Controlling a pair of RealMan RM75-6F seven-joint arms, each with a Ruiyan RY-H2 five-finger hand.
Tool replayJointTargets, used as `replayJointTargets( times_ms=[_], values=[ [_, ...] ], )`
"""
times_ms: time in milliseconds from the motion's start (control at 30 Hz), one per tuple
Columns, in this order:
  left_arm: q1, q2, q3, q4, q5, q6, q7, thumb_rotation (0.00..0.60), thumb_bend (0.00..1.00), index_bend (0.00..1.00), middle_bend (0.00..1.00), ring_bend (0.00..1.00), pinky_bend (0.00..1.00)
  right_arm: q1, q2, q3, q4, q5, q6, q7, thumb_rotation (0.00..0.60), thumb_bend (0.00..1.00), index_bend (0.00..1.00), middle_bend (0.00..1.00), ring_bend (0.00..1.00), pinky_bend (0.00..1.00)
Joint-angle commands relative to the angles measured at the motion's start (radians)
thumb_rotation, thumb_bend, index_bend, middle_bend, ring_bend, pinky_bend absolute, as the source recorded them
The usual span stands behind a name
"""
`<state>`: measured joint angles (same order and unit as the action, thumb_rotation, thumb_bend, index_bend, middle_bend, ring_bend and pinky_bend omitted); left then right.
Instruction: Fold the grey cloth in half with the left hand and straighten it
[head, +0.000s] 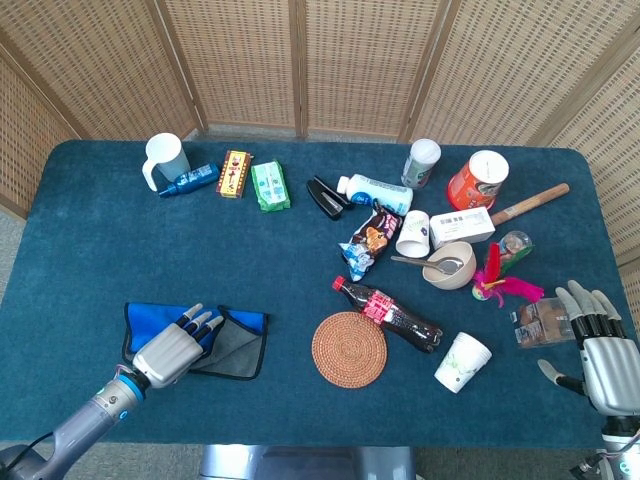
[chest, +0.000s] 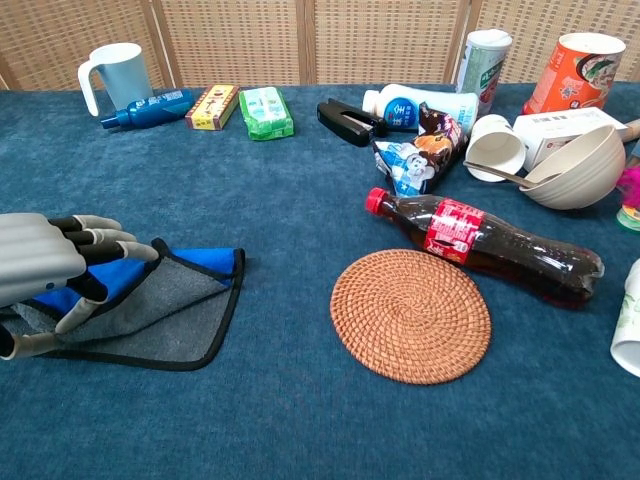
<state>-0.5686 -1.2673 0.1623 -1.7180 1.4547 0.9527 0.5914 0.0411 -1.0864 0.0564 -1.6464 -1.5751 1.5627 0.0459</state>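
Observation:
The grey cloth (head: 238, 346) with black trim and a blue inner face lies folded at the table's front left; in the chest view, the grey cloth (chest: 170, 312) has its top layer lapped over the blue one. My left hand (head: 172, 346) rests on the cloth's left part with fingers bent. In the chest view my left hand (chest: 40, 268) covers the cloth's left end and its thumb lies on the grey layer. My right hand (head: 603, 350) hangs at the front right edge, fingers apart and holding nothing.
A woven coaster (head: 349, 349) and a cola bottle (head: 388, 313) lie right of the cloth. A paper cup (head: 462, 361) lies on its side near the right hand. A mug (head: 165, 158), small packets, cups, a bowl and snack tubs crowd the back and right of the table.

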Motion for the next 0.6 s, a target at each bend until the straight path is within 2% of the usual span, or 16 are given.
replayJointTargets(
  times_ms=[33, 233, 333, 467, 600],
  values=[
    [-0.007, 0.012, 0.004, -0.008, 0.012, -0.014, -0.017, 0.6, 0.48, 0.39, 0.0, 0.0, 0.0, 0.0, 0.0, 0.0, 0.0, -0.001, 0.001, 0.001, 0.6, 0.1, 0.0, 0.0, 0.0, 0.12],
    [-0.01, 0.026, 0.007, -0.012, 0.033, -0.022, -0.04, 0.6, 0.48, 0.29, 0.0, 0.0, 0.0, -0.001, 0.0, -0.001, -0.001, -0.002, 0.002, -0.001, 0.6, 0.1, 0.0, 0.0, 0.0, 0.12],
    [-0.007, 0.027, 0.006, -0.009, 0.04, -0.018, -0.047, 0.6, 0.47, 0.18, 0.0, 0.0, 0.0, -0.001, 0.001, -0.001, -0.001, -0.002, 0.002, -0.001, 0.6, 0.1, 0.0, 0.0, 0.0, 0.12],
    [0.0, 0.025, 0.0, 0.001, 0.044, -0.004, -0.037, 0.6, 0.39, 0.03, 0.0, 0.0, 0.0, -0.001, 0.0, -0.001, -0.002, -0.003, 0.002, -0.001, 0.6, 0.1, 0.0, 0.0, 0.0, 0.12],
    [0.01, 0.015, -0.008, 0.011, 0.042, 0.012, -0.011, 0.6, 0.35, 0.0, 0.0, 0.0, 0.0, -0.001, 0.0, -0.002, -0.002, -0.003, 0.002, -0.002, 0.6, 0.1, 0.0, 0.0, 0.0, 0.12]
  ],
)
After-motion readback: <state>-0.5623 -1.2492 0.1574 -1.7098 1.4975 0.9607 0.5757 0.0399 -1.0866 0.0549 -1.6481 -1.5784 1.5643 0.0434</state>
